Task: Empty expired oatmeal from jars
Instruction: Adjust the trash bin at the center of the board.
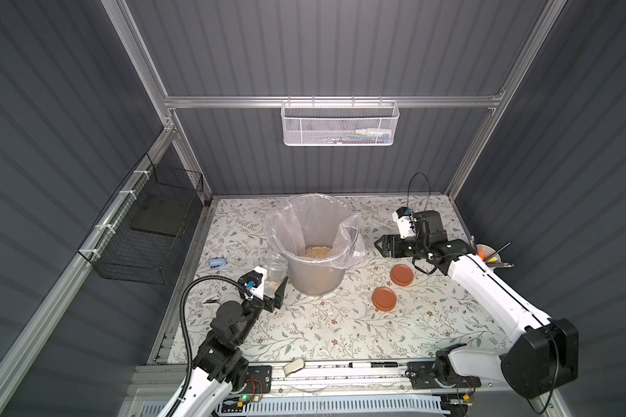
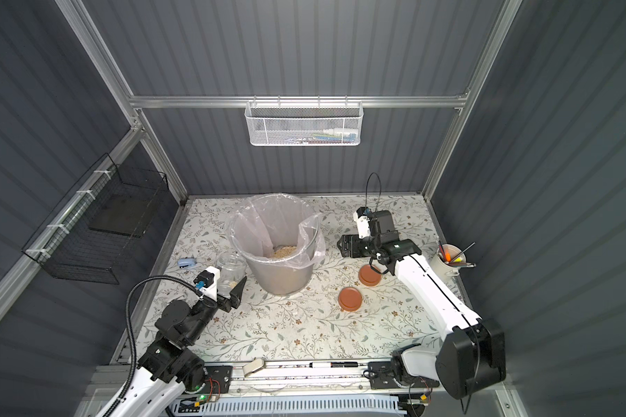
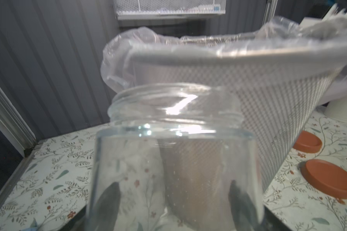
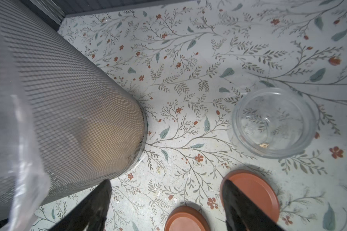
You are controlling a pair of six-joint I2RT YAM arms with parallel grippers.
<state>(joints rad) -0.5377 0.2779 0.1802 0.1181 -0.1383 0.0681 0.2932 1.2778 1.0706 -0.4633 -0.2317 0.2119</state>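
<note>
A clear open jar [image 1: 273, 265] [image 3: 174, 152] stands upright just left of the grey bin [image 1: 315, 279] [image 2: 279, 279]. A little oatmeal [image 1: 271, 285] lies at its bottom. My left gripper [image 1: 275, 289] [image 3: 174, 200] is shut on this jar, one finger on each side, both seen through the glass. More oatmeal [image 1: 318, 251] [image 2: 284, 251] lies in the lined bin. My right gripper [image 1: 378, 246] [image 4: 166, 183] hangs open and empty right of the bin. Below it an empty jar [image 4: 274, 122] stands with a few flakes in it; in both top views the arm hides it.
Two terracotta lids [image 1: 401, 275] [image 1: 384, 298] lie on the table right of the bin, under my right gripper. A white cup with pens [image 1: 486, 254] stands at the right edge. A blue stapler [image 1: 217, 263] and a black clip [image 1: 212, 299] lie at the left.
</note>
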